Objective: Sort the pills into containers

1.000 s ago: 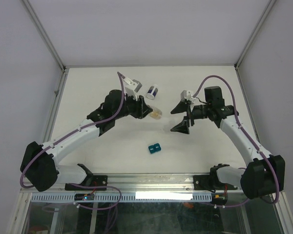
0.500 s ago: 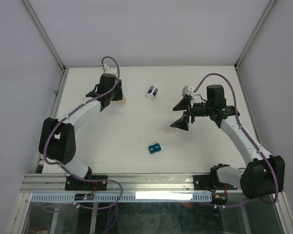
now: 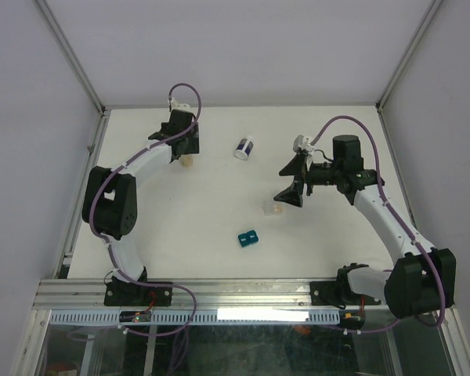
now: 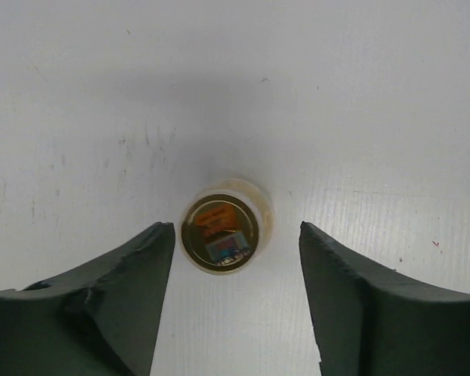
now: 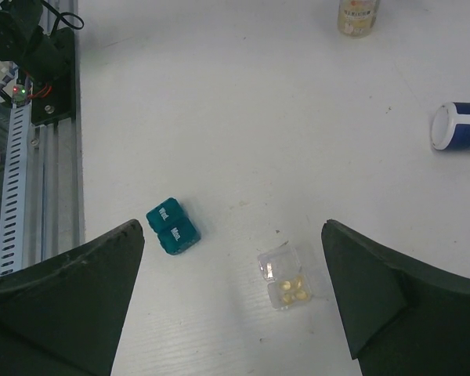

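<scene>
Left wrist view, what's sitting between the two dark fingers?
A small round see-through container holding something orange stands on the white table between the open left fingers, not gripped. The left wrist view shows it.

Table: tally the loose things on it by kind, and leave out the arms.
Clear cups: 2
White jar: 1
Teal block: 1
Total: 4
</scene>
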